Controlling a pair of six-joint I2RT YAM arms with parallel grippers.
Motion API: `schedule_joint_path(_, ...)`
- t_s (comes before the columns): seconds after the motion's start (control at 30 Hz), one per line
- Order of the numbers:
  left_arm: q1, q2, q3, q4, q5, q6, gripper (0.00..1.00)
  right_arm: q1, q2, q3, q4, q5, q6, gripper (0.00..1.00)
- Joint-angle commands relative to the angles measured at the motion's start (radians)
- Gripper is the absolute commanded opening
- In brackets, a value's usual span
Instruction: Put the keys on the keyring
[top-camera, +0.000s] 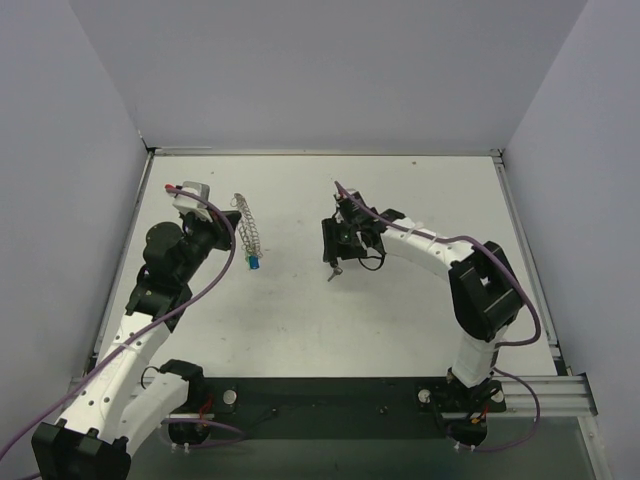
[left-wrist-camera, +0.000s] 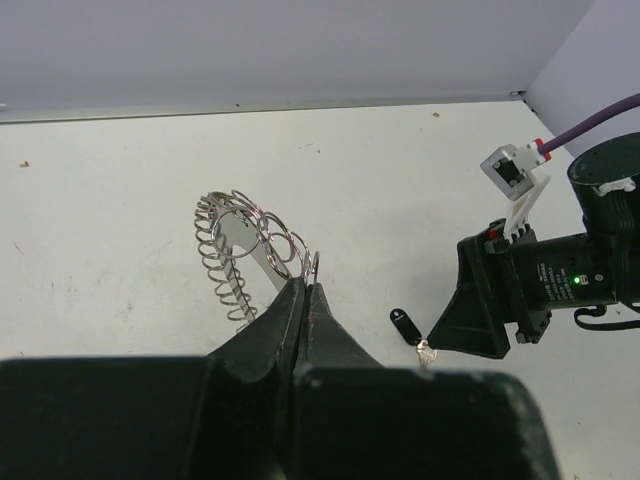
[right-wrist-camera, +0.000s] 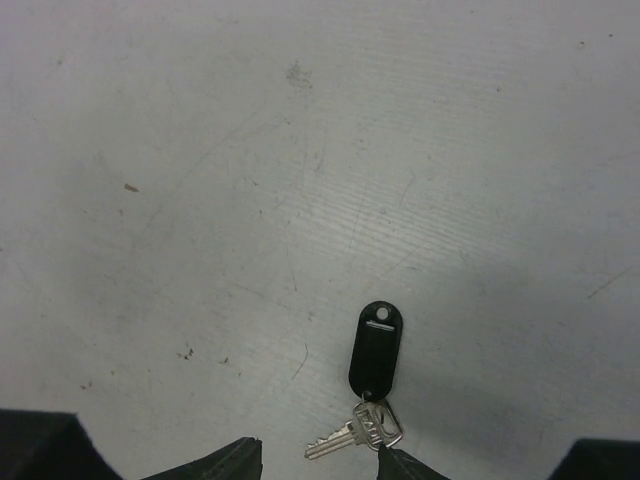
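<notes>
- Silvery keyring (top-camera: 246, 228) with a coiled rim is held on edge in the air at about 10 o'clock from the middle of the white table (top-camera: 420, 330) in the top view. Its length runs from 12 to 6 o'clock.
- Left gripper (top-camera: 237, 219) is clenched on the ring's rim from its 9 o'clock side. In the left wrist view its two fingers (left-wrist-camera: 285, 325) meet, with the thin metal pinched between them.
- Blue piece (top-camera: 256, 262) sits at the ring's 6 o'clock end. Whether it is threaded on the ring I cannot tell.
- Silver key (right-wrist-camera: 350, 438) lies flat on the table at about 3 o'clock from the ring, well apart from it.
- Black tag (right-wrist-camera: 376, 350) is joined to that key at its head and points to 12 o'clock in the right wrist view, while the blade points to about 8 o'clock.
- Right gripper (right-wrist-camera: 320, 464) is low over the silver key with its jaws released and parted, one on each side of it. One fingertip (right-wrist-camera: 405, 462) is just beside the key's head, and the other stands apart from the blade's tip.
</notes>
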Motion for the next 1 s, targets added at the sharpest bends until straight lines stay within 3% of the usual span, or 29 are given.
schedule_joint_path(0.0, -0.005, -0.023, 0.038, 0.050, -0.004, 0.010, 0.00, 0.035, 0.027, 0.024, -0.099, 0.119, -0.077, 0.48)
schedule_joint_path(0.2, -0.005, -0.021, 0.032, 0.046, 0.001, 0.006, 0.00, 0.047, 0.059, 0.025, -0.104, 0.150, -0.103, 0.38)
schedule_joint_path(0.63, -0.005, -0.032, 0.035, 0.035, -0.005, 0.003, 0.00, 0.055, 0.125, 0.050, -0.082, 0.172, -0.107, 0.33)
schedule_joint_path(0.97, -0.005, -0.033, 0.036, 0.029, -0.005, 0.008, 0.00, 0.055, 0.150, 0.065, -0.059, 0.161, -0.106, 0.22)
